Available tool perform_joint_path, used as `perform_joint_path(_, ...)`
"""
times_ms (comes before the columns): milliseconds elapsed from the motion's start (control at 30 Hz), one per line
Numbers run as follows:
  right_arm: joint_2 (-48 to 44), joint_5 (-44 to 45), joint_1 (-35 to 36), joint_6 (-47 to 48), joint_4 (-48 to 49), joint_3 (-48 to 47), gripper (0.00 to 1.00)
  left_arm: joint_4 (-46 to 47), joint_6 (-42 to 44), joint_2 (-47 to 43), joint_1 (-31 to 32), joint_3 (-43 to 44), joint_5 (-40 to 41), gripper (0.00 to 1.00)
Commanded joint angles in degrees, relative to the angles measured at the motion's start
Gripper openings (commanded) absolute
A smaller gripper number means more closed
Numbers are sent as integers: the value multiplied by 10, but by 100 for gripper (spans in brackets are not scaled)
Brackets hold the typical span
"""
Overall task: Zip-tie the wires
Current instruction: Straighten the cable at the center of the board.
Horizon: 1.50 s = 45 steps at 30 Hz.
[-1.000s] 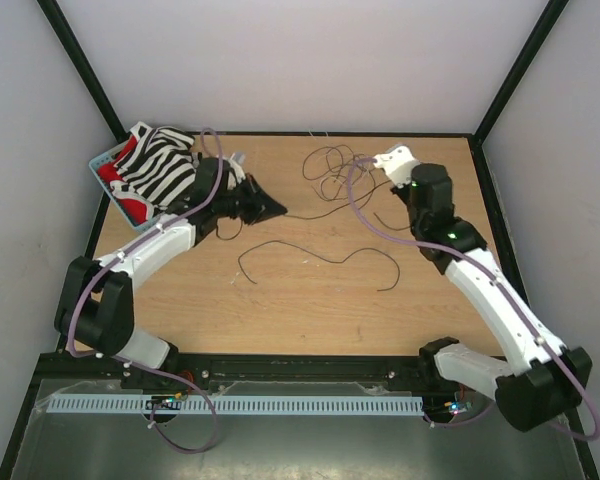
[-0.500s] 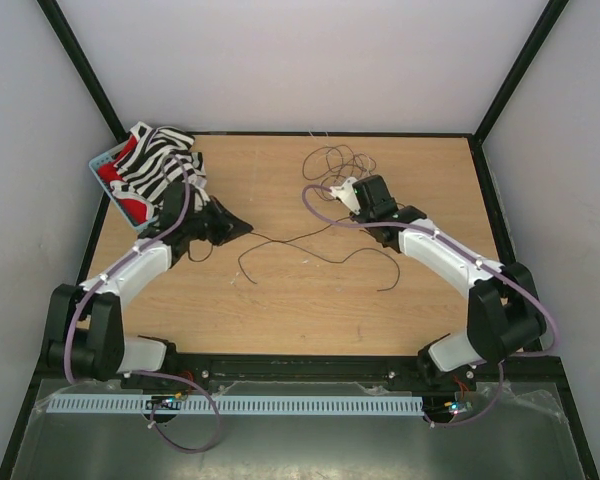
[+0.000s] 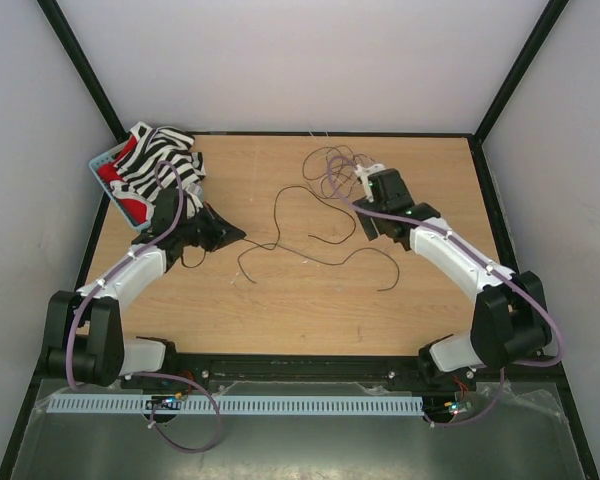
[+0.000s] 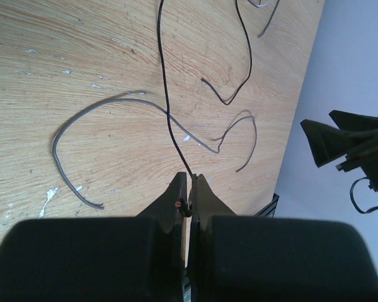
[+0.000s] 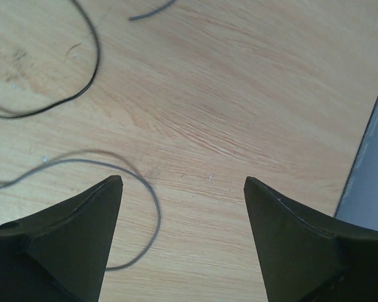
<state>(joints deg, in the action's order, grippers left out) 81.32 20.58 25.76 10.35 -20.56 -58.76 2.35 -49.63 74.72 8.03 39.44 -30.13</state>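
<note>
Wires [image 3: 332, 163] are still sprawled loose over the table [image 3: 280, 310], with the tangle at the far side. My left gripper [image 4: 189, 189] stays pinched on one dark strand's end. The right gripper [image 5: 183, 181] just popped open, holding nothing, so I reckon bundling's barely started.

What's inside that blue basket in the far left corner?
A black-and-white striped cloth fills the basket, with a red item showing beside it. Whatever lies under the cloth is covered.
</note>
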Motion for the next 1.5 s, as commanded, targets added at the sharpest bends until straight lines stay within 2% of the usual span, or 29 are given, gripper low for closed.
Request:
perform_joint_path(0,4,-49,-44,-133,10,-13,88,3,14,1,-4,8,-17,0)
perform_joint_path(200,36,-132,-38,-242,74,-10,88,4,15,1,-4,6,-18,0)
perform_joint_path(367,100,-94,8,-271,111,-27,87,4,16,-5,-4,8,-21,0)
perform_joint_path(600,182,-64,15,-288,122,-58,65,3,12,-16,-4,7,-29,0)
perform_joint_path(800,221,-35,15,-279,131,-76,62,1,12,-21,-4,4,-33,0)
perform_joint_path(1000,269,-42,15,-273,138,-98,57,0,12,-24,-4,2,-39,0)
perform_joint_path(1267,282,-46,-4,-277,144,-91,53,-3,12,-27,-4,1,-39,0)
perform_joint_path(1467,282,-77,-22,-270,151,-66,35,-3,14,-22,-4,4,-39,0)
